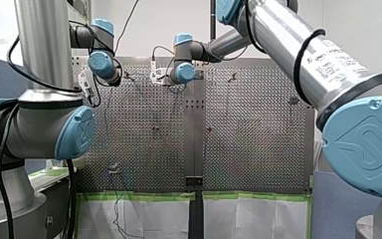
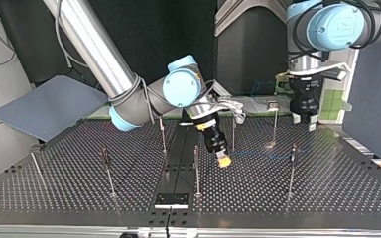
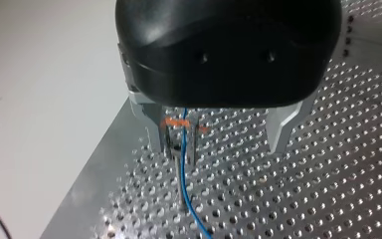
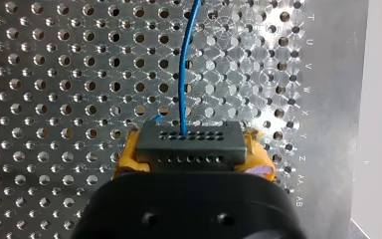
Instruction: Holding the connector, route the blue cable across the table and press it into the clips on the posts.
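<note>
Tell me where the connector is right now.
The connector is clamped between the yellow pads of my right gripper, the blue cable running out ahead of it. In the top view that gripper hangs near the middle of the table, beside a post.

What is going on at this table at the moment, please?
My right gripper is shut on the dark connector, its yellow pads on either side. The blue cable runs out ahead of it over the perforated table. My left gripper is open above a small clip, which the cable seems to pass through.
</note>
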You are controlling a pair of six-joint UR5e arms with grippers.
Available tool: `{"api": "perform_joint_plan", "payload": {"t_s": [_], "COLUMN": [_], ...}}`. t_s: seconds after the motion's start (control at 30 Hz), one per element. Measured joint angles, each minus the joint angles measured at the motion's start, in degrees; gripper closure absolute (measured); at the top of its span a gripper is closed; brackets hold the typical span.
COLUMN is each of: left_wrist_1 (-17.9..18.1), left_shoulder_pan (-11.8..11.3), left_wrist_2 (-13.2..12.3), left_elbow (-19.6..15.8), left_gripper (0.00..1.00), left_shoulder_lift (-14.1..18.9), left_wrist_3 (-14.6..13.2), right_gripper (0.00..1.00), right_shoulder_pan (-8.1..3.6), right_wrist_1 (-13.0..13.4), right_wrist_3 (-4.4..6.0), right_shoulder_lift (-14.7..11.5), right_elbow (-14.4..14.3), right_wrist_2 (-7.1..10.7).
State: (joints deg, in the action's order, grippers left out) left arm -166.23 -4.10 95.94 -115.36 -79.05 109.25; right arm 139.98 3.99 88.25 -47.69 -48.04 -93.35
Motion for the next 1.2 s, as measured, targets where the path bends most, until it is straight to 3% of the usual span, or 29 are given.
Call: {"api": "perform_joint_plan", "payload": {"t_s": [0.23, 0.53, 0.9, 1.2], "left_wrist_1": [0.5, 4.3, 6.5, 7.5], "left_shoulder_pan": [1.2, 2.4, 3.7, 4.6], "left_wrist_2": [-1.6, -5.7, -6.0, -5.4], "left_elbow": [0.0, 1.2, 3.7, 5.7], "left_gripper": [0.00, 0.00, 0.00, 0.00], "left_shoulder_lift": [0.7, -2.5, -2.7, -6.2], "left_wrist_3": [-3.1, -4.0, -3.6, -4.6], "right_gripper": [1.00, 1.00, 1.00, 1.00], "right_shoulder_pan": [0.04, -0.01, -0.12, -0.11], "right_wrist_1": [-0.1, -0.1, -0.1, -0.1], "right_wrist_3": [0.16, 0.18, 0.18, 0.18], "right_shoulder_lift": [0.0, 0.0, 0.0, 0.0], "right_elbow": [0.0, 0.0, 0.0, 0.0], "right_wrist_2": [0.01, 0.00, -0.04, -0.03]}}
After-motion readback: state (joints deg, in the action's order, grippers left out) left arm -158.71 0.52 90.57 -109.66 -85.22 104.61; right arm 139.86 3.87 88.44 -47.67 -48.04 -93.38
